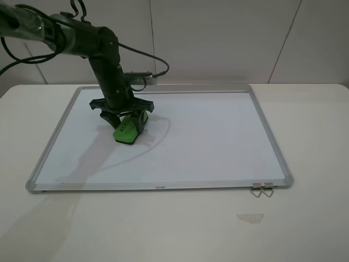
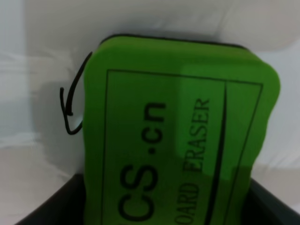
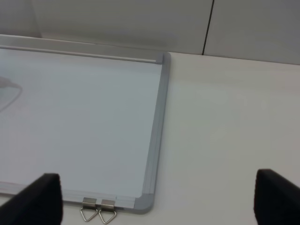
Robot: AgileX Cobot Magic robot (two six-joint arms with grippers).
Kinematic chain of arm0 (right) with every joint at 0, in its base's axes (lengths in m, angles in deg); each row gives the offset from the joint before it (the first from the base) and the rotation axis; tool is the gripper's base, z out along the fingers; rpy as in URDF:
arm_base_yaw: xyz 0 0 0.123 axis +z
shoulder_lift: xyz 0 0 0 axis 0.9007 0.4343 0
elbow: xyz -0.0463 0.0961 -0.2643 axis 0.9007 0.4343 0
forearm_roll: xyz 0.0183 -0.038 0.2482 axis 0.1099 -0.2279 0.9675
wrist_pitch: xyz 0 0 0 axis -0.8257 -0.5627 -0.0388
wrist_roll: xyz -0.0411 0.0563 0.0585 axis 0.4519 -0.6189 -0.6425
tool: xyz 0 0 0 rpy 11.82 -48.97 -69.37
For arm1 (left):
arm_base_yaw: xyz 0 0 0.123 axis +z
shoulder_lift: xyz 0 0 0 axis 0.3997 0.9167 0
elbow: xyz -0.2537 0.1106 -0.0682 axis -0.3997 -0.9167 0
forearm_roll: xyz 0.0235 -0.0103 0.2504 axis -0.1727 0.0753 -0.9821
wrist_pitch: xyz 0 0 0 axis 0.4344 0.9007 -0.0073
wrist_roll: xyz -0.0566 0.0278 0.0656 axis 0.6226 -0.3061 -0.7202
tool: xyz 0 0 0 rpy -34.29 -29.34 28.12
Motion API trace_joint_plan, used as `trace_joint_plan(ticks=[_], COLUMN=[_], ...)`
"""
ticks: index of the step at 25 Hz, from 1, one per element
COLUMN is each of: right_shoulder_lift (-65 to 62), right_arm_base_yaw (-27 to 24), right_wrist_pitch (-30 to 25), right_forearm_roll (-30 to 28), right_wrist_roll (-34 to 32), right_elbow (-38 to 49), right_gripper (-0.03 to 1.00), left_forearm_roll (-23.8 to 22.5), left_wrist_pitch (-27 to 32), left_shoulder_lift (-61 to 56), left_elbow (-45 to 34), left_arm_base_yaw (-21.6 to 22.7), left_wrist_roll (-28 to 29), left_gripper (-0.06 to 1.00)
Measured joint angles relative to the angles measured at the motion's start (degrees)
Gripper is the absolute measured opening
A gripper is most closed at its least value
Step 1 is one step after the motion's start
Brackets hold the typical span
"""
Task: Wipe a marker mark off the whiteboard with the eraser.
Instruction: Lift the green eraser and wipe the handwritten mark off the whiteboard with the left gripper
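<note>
From the high camera: the left gripper point(image 1: 124, 118) stands over the left half of the whiteboard point(image 1: 218, 142), its black fingers clamped on the green eraser point(image 1: 128, 129). The eraser is tilted, lower end down at the white surface; whether it touches is not clear from here. The board lies flat on a pale table point(image 1: 311, 218), with two metal clips point(image 1: 262, 190) on its near right corner and a pale tape scrap point(image 1: 250, 217) on the table just in front of them. No ink can be made out from this height.

From the left wrist camera: the eraser fills the frame, its dark lettering large and cut off. Only here does the marker mark point(image 2: 70, 108) appear, a thin black squiggle beside the eraser's edge, part of it tucked under that edge.

From the right wrist camera: the right gripper point(image 3: 157, 199), seen in no other view, is held back short of the board's clipped corner with its jaws spread wide and nothing between them. Neither eraser nor mark appears here.
</note>
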Motion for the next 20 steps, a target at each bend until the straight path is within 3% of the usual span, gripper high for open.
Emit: trace_joint_plan(ticks=[10, 20], right_shoulder_lift=[0.0, 0.0], right_arm_base_yaw=[0.0, 0.0], right_wrist_pitch=[0.0, 0.0], right_forearm_roll=[0.0, 0.0], right_wrist_roll=[0.0, 0.0], right_elbow=[0.0, 0.0], right_gripper=[0.82, 0.82], left_forearm_roll=[-1.2, -12.6], left_wrist_pitch=[0.8, 4.4], left_shoulder_lift=[1.1, 1.2], left_elbow=[0.9, 1.0], left_arm_base_yaw=[0.0, 0.6], left_wrist_roll=[1.0, 8.6], left_gripper=[0.61, 0.61])
